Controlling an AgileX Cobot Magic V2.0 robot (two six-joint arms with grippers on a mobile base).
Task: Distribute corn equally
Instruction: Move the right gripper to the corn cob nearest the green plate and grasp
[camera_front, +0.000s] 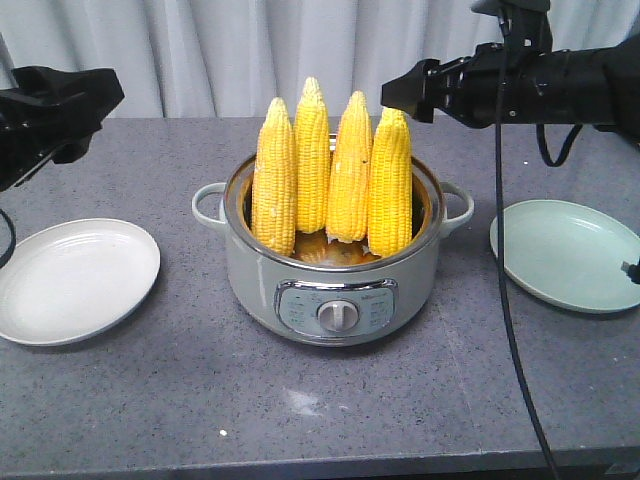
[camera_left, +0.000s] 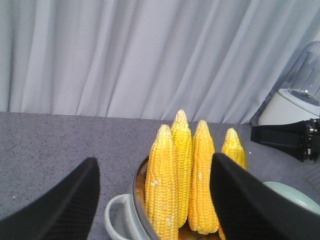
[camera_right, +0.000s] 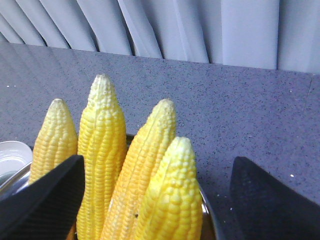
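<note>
Yellow corn (camera_front: 330, 175), four cobs, stands upright in the electric cooker (camera_front: 335, 300). Both the left claw (camera_left: 155, 162) and right claw (camera_right: 157, 167) gape, empty. Best to grip the nearest cob mid-height and lift straight up, clearing its neighbours.

Knobbly corn (camera_front: 274, 180), glossy metal pot (camera_front: 258, 285)

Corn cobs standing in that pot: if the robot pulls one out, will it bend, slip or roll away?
Probably stiff: each cob stands straight in the pot. The bumpy kernel rows likely give the fingers some hold. Laid on a plate, its round, tapered shape may roll in a curve.
</note>
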